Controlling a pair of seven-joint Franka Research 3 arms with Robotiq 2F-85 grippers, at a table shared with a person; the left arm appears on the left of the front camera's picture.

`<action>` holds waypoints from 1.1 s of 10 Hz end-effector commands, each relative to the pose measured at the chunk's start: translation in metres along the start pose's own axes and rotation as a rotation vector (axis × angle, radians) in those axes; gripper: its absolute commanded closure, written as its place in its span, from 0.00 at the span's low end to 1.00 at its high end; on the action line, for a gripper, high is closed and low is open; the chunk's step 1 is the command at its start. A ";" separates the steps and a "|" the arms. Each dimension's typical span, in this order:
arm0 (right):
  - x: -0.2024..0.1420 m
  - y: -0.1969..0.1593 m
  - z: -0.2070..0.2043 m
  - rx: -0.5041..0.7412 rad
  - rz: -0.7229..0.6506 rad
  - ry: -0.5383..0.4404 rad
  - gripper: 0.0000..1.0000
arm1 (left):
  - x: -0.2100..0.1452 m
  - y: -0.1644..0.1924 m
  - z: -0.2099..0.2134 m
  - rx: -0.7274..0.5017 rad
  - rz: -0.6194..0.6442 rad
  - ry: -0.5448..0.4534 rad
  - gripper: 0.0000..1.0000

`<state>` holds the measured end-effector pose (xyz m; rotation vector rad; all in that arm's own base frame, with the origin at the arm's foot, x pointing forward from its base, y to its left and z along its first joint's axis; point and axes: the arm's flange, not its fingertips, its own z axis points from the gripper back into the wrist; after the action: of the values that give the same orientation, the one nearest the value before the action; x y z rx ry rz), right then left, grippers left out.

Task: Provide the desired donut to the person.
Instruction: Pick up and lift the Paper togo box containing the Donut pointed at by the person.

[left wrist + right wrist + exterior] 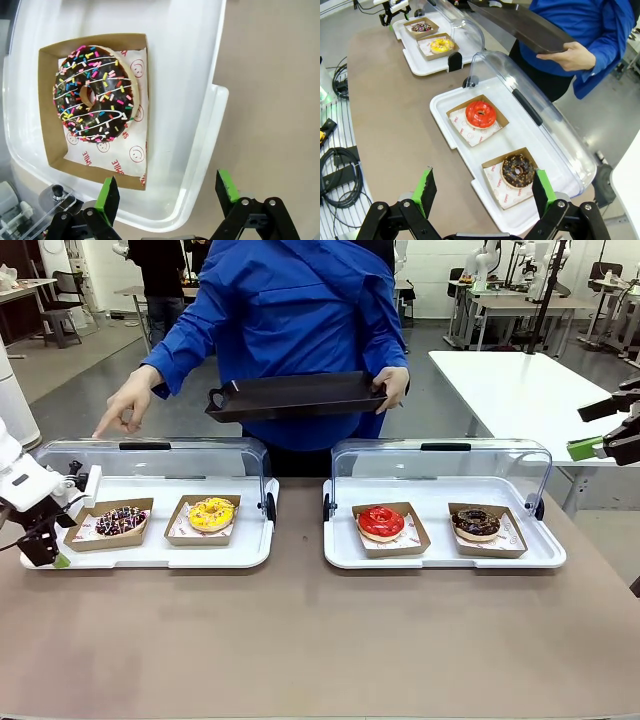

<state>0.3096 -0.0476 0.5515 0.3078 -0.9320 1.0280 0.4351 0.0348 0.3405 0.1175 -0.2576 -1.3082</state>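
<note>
The person [290, 310] in a blue shirt holds a black tray [295, 397] in one hand. Their other hand [125, 405] points down at the left end of the left white tray [150, 552]. A chocolate donut with coloured sprinkles [121, 520] [92, 100] lies there in a cardboard dish. My left gripper [45, 545] [167, 195] hovers open over that tray's near corner, just short of the dish. A yellow donut [211, 513] lies beside it. My right gripper [600, 428] [482, 192] is open, high up, off to the right of the right tray's red donut [481, 114] and chocolate donut [517, 171].
Both white trays have clear hinged lids [440, 468] standing open along the far side. The right white tray [440, 555] sits to the right of the middle. Bare brown tabletop [300, 630] lies between me and the trays. Cables [337, 175] lie off the table edge.
</note>
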 end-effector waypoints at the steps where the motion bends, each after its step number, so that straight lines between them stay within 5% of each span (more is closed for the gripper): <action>1: -0.001 0.000 -0.001 0.010 0.009 -0.015 0.00 | 0.001 0.009 -0.007 0.020 0.021 -0.009 0.00; 7: -0.001 0.000 -0.001 0.010 0.009 -0.015 0.00 | 0.002 0.020 -0.014 0.070 0.063 -0.035 0.00; 8: -0.001 0.000 -0.001 0.010 0.009 -0.015 0.00 | 0.003 0.021 -0.015 0.086 0.039 -0.030 0.57; 9: -0.001 0.000 -0.001 0.010 0.009 -0.015 0.00 | 0.002 0.023 -0.017 0.092 0.042 -0.022 0.57; 10: -0.001 0.000 -0.001 0.010 0.009 -0.015 0.00 | 0.001 0.024 -0.018 0.077 0.040 -0.023 1.00; 11: -0.001 0.000 -0.001 0.010 0.009 -0.015 0.00 | 0.001 0.024 -0.018 0.072 0.039 -0.020 0.62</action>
<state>0.3095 -0.0476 0.5515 0.3078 -0.9320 1.0280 0.4577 0.0335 0.3319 0.1628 -0.3191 -1.2522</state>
